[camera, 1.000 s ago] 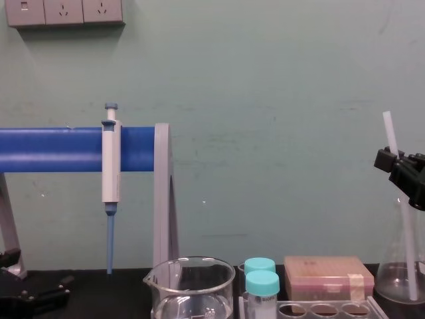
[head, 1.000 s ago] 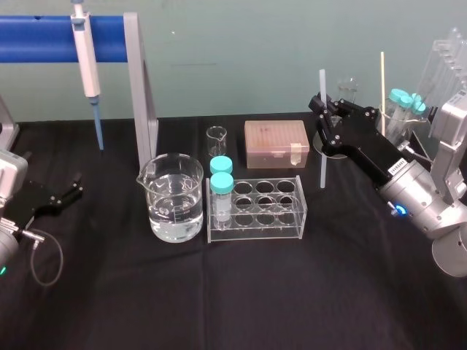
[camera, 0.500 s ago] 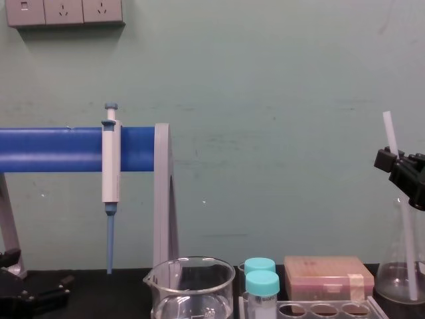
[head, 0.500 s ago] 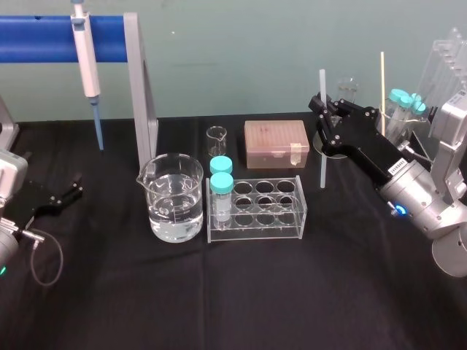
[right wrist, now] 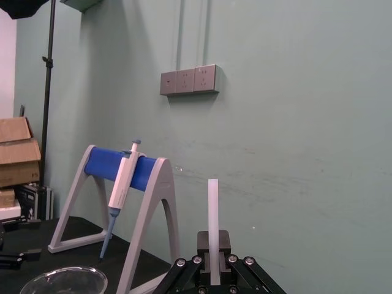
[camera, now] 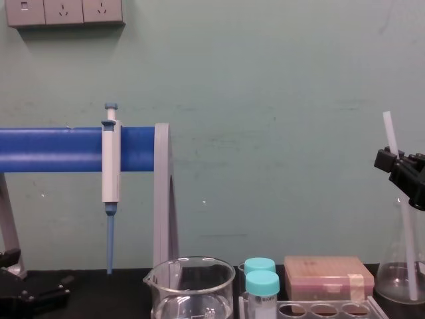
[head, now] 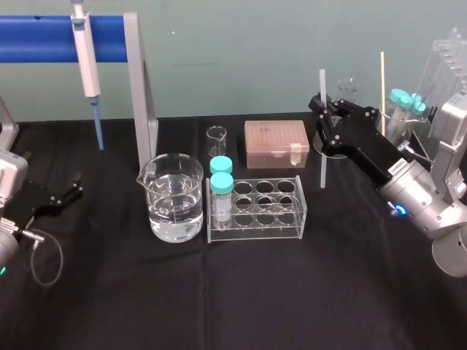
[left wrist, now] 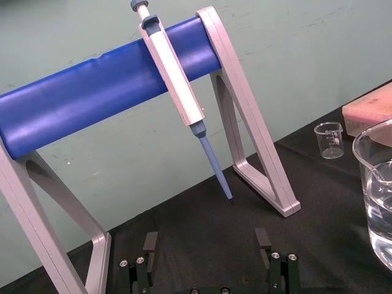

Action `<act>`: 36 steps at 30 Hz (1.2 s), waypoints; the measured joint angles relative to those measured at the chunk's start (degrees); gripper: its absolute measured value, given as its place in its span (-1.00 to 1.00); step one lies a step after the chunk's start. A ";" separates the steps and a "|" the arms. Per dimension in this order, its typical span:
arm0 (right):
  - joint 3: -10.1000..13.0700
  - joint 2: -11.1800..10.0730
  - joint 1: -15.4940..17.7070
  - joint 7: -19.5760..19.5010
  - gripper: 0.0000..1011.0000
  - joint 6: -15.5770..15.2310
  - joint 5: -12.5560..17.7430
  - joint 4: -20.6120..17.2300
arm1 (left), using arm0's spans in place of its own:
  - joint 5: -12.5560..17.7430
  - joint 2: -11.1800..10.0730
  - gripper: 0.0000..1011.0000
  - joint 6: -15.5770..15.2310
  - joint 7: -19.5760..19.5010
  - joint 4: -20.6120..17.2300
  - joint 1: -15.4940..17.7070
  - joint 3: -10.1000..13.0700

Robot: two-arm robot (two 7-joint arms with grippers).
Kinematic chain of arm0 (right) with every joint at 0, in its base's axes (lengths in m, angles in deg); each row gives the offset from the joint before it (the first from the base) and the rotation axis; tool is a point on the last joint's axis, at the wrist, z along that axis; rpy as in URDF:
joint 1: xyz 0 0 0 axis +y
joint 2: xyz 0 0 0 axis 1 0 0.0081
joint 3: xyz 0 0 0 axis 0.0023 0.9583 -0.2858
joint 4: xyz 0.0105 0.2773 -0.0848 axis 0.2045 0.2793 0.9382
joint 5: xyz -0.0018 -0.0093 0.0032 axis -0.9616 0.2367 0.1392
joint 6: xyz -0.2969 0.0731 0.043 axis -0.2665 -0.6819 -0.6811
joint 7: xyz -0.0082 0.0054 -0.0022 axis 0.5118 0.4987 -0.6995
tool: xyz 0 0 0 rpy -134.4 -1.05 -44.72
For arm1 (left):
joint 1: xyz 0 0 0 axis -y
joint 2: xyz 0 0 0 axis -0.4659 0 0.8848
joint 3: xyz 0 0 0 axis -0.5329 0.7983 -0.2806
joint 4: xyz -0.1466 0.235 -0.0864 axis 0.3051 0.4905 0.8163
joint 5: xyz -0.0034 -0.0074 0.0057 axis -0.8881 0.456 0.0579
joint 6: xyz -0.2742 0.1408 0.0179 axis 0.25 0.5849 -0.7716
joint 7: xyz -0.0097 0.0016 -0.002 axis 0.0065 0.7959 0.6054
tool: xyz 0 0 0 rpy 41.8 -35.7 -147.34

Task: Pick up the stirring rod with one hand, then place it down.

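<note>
Nothing has shifted over the last second. My right end effector stays clamped on the rod, holding it upright just right of the tip box. Its lower tip is near the counter, but I cannot tell if it touches. I judge the pick done and the put-down pending. The left end effector sits parked at the counter's left edge, fingers apart. The beaker is about half full of clear liquid, the small beaker looks empty, and the rack holds two capped tubes.
</note>
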 joint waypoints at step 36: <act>-3.74 1.37 -6.60 6.14 -0.85 2.88 -2.52 8.07 | 0.00 0.00 0.98 0.00 0.00 0.00 0.00 0.00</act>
